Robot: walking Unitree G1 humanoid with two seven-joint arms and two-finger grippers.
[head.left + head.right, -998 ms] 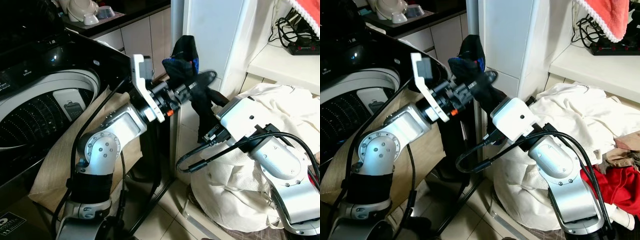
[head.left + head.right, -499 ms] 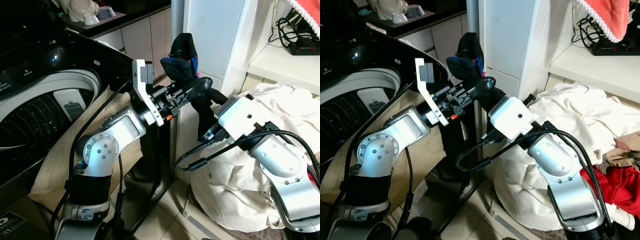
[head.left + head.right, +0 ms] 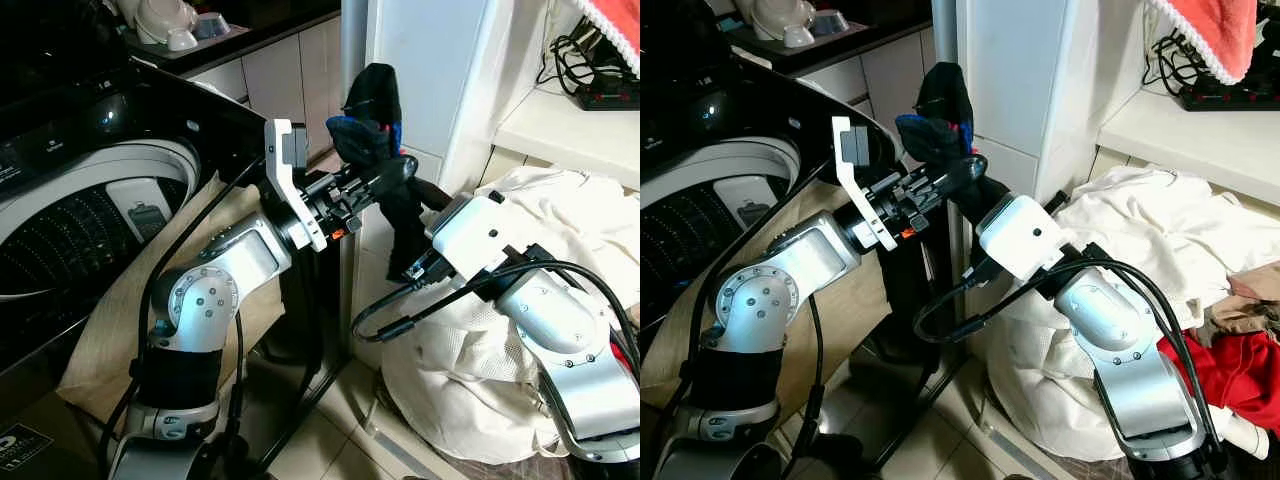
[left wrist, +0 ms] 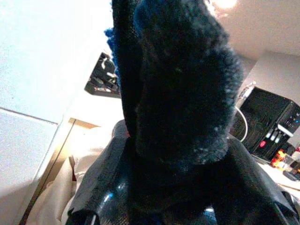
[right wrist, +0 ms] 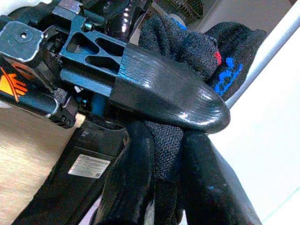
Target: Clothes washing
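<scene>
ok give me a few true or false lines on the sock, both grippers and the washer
1. Both grippers hold the dark sock. True: the left gripper and the right gripper are shut on it.
2. The sock lies inside the washing machine. False: it is held up in the air, right of the washer.
3. The washer's drum is open. True.
4. The sock is plain white. False: it is dark with blue markings.
5. A white laundry bag sits behind the right arm. True.
</scene>
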